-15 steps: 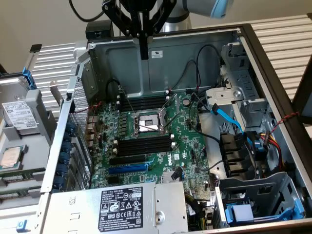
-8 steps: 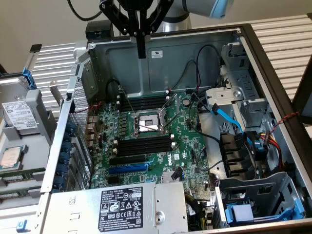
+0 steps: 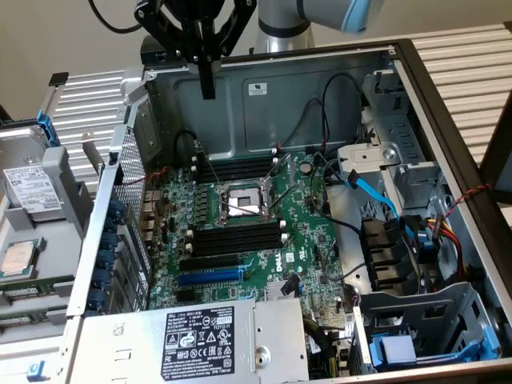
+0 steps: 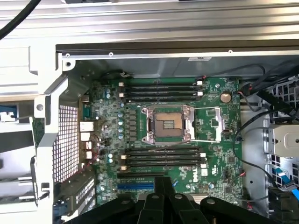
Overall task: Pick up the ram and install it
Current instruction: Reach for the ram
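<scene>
A black robotic tool (image 3: pixel 208 88), fingers pressed together and carrying nothing, is hanging above the far end of an open grey metal computer case (image 3: pixel 320 88). The thin green ram stick (image 3: pixel 36 282) (hard to make out clearly) is lying outside the case, at the exterior view's left.

Plain cream wall (image 3: pixel 56 36) ran across the far side. Work surface was a pale ribbed metal tabletop (image 3: pixel 464 60), slats visible at the exterior view's left and right, and again in the wrist view (image 4: pixel 163 23). A dark panel (image 3: pixel 500 152) stood at the exterior view's right edge, couldn't identify it. Light was soft and even, mild glare on the slats.
</scene>
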### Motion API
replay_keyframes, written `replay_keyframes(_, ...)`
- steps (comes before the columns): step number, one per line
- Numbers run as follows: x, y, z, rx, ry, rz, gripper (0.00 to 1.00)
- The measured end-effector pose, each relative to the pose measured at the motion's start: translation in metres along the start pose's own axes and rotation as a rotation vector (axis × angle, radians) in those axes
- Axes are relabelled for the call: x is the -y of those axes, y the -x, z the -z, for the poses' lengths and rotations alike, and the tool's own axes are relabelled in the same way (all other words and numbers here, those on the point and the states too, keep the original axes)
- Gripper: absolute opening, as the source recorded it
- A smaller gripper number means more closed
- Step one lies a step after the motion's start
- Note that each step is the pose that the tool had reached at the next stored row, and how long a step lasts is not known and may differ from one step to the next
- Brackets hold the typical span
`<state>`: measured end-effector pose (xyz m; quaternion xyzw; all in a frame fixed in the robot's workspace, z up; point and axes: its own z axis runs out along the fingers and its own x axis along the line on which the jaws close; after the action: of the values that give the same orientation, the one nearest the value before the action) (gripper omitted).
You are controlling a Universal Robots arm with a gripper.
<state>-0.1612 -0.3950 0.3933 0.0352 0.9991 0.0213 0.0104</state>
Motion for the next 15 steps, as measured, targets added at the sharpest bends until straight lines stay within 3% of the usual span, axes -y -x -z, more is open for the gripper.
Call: replay_keyframes(15, 0.0045, -0.065, 0.0014, 0.0, 0.0, 0.0, 0.11)
